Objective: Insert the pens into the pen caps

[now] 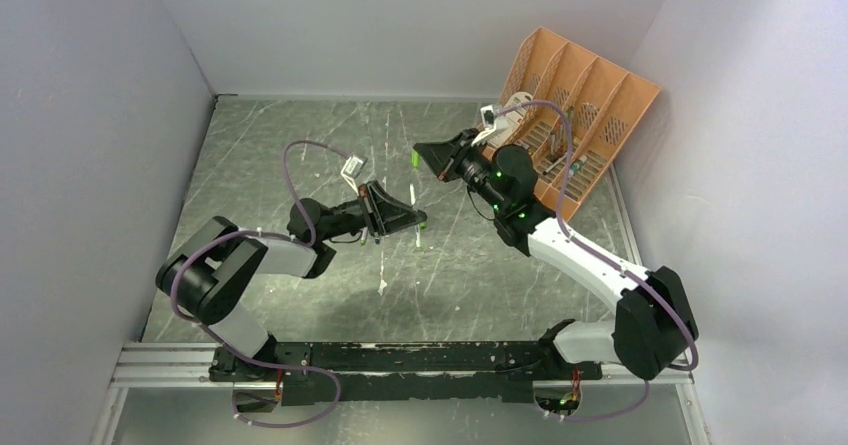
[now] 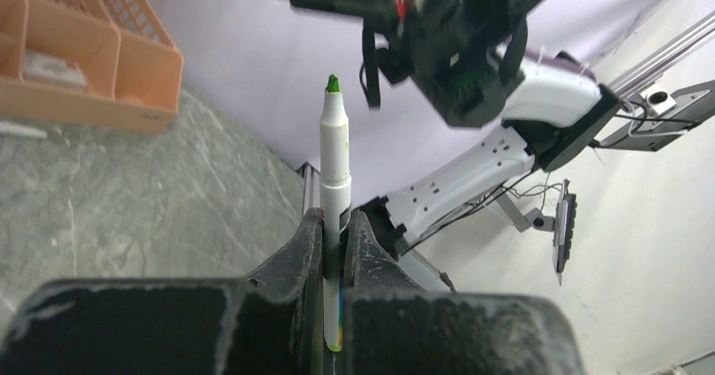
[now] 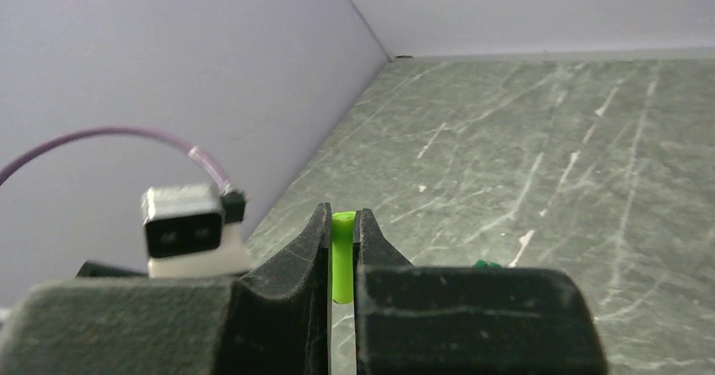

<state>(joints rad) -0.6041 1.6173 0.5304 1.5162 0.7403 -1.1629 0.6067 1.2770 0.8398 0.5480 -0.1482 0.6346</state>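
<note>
Our left gripper squeezes a marker pen tight with its green tip sticking out, our right gripper pinches a green cap nearby above the table, and we fear a crooked push could make the tip miss or the pen slip.

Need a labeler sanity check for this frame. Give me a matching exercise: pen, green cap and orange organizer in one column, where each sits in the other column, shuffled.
Column 1
1. pen
2. green cap
3. orange organizer

Column 2
A. clamped in the right gripper
B. in neither gripper, at the far right of the top view
C. clamped in the left gripper, green tip pointing away from the fingers

Pairs: 1-C, 2-A, 3-B
</note>
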